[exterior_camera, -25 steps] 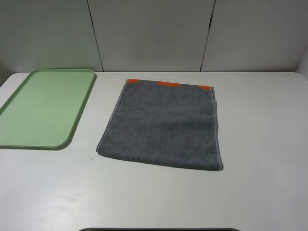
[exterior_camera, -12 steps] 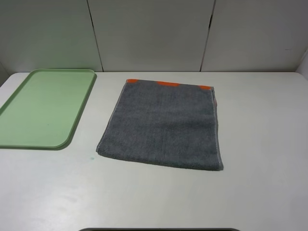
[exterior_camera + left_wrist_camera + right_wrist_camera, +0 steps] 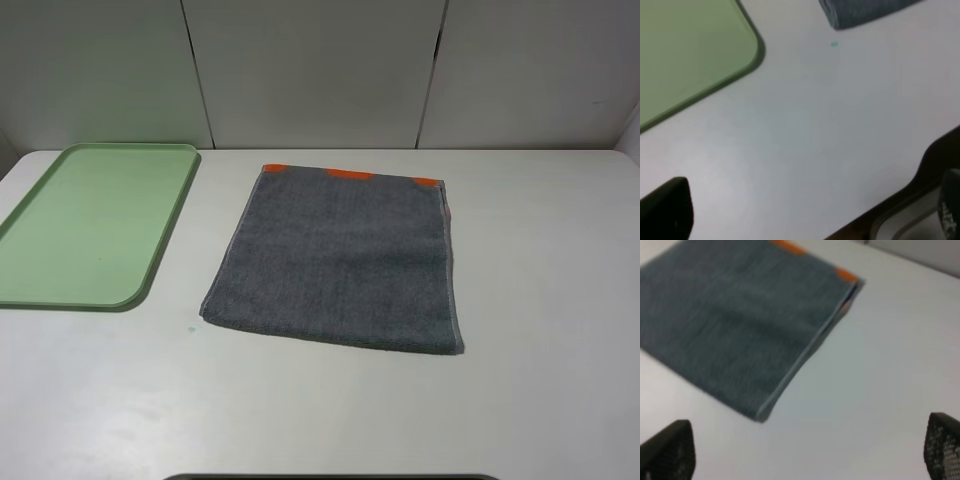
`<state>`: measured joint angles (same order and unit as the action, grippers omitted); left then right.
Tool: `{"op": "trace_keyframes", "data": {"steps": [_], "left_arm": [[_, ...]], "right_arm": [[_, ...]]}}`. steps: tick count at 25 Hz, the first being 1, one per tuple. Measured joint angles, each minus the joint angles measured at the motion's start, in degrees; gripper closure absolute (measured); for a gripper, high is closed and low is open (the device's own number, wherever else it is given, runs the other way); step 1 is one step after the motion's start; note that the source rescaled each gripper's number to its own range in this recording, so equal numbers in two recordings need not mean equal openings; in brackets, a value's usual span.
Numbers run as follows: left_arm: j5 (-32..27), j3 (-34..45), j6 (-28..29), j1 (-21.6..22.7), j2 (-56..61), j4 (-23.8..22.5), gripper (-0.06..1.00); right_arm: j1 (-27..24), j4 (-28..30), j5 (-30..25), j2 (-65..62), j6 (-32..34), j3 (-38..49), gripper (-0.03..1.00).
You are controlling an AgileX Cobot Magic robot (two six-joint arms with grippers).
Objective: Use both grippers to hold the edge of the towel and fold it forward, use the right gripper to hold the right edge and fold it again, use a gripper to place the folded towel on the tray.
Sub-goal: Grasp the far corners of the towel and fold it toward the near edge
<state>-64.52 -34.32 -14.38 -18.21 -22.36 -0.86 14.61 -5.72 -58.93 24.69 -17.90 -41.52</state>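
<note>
Grey terry is what matters here: the towel (image 3: 340, 260) lies flat near the middle of the white worktop (image 3: 540, 260), with nothing holding it. An orange band (image 3: 348, 173) peeks out along its 12 o'clock edge. A pale hem (image 3: 452, 270) runs down its 3 o'clock side. In the right wrist view that side looks stacked in more than one layer, and in the left wrist view the near corner looks thick and rounded. The cloth may therefore already lie doubled, but I cannot tell whether that counts as the first forward fold.

The light-green tray (image 3: 90, 220) sits at about 9 to 10 o'clock of the towel, apart from it, and carries nothing.

Neither arm shows in the high view. In the wrist views the left end effector (image 3: 810, 200) has its fingers spread wide over bare worktop, near the tray's corner and the towel's near corner. The right end effector (image 3: 805, 442) is likewise spread, hanging off the towel's near right corner and touching no cloth.

My judgement is that the task is at or close to its start. No edge is pinched, the rightward fold is clearly not made, and the towel is not on the tray. Remaining work is to grasp the hem, finish the folds and carry the bundle towards 9 o'clock.
</note>
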Motion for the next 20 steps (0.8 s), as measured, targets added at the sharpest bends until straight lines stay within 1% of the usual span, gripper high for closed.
{"op": "trace_keyframes", "data": {"steps": [3, 6, 11, 15, 16, 20], "left_arm": [[0.13, 0.00, -0.80, -3.08, -3.56, -5.40, -0.04], [0.67, 0.00, -1.91, -5.17, -6.96, -9.95, -0.04], [2.72, 0.00, -6.66, -8.83, -11.53, -14.79, -0.04], [4.84, 0.00, -10.01, -12.83, -14.03, -17.70, -0.04], [5.54, 0.00, -10.50, -13.81, -14.65, -18.65, -0.04], [8.23, 0.00, -10.94, -17.17, -17.61, -22.30, -0.04]], "right_arm": [[2.31, 0.06, 0.41, 3.84, -5.92, 0.00, -0.03], [3.31, 0.00, 2.62, 7.32, -13.33, 0.00, -0.03], [3.39, 0.00, 5.43, 12.59, -24.36, 0.00, -0.03], [3.39, 0.00, 6.83, 14.97, -27.81, 0.00, -0.03], [3.39, 0.00, 8.10, 16.17, -28.84, 0.00, -0.03], [3.39, -2.28, 8.52, 17.26, -29.01, 0.00, -0.03]]}}
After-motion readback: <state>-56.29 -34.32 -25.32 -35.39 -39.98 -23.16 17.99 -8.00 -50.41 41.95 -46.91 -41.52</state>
